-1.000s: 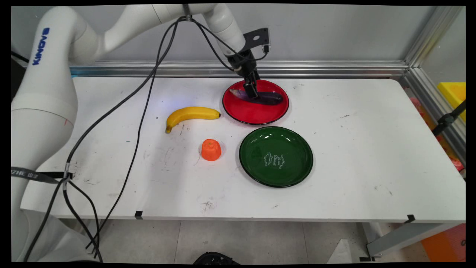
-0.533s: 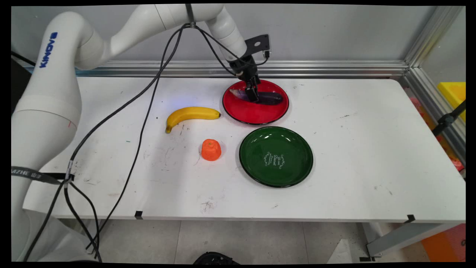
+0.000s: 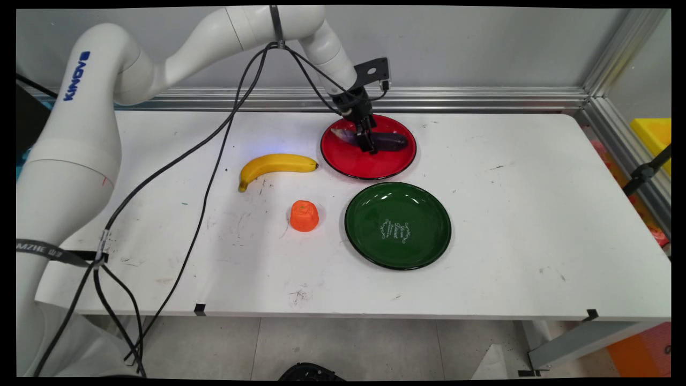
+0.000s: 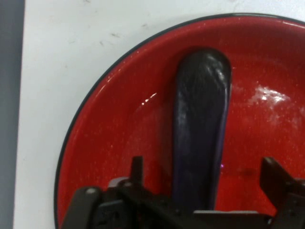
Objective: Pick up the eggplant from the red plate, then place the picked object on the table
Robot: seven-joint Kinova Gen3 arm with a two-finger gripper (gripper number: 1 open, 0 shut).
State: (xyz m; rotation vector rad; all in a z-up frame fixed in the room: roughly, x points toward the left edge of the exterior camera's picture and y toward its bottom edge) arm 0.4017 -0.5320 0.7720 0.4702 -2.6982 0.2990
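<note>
we've got our gripper [image 4: 202, 183] spread wide astride the eggplant [image 4: 200, 124] on the red plate [image 4: 109, 143]; looks smooth, slippery, best grabbed mid-body.

White arm reaching from the left, hand [image 3: 367, 140] lowered, fingers [image 4: 137, 168] spread apart

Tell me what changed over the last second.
The claw lowered a little over the eggplant on the red plate; its fingers now straddle the eggplant, open. Eggplant, banana, orange piece and green plate stayed put.
</note>
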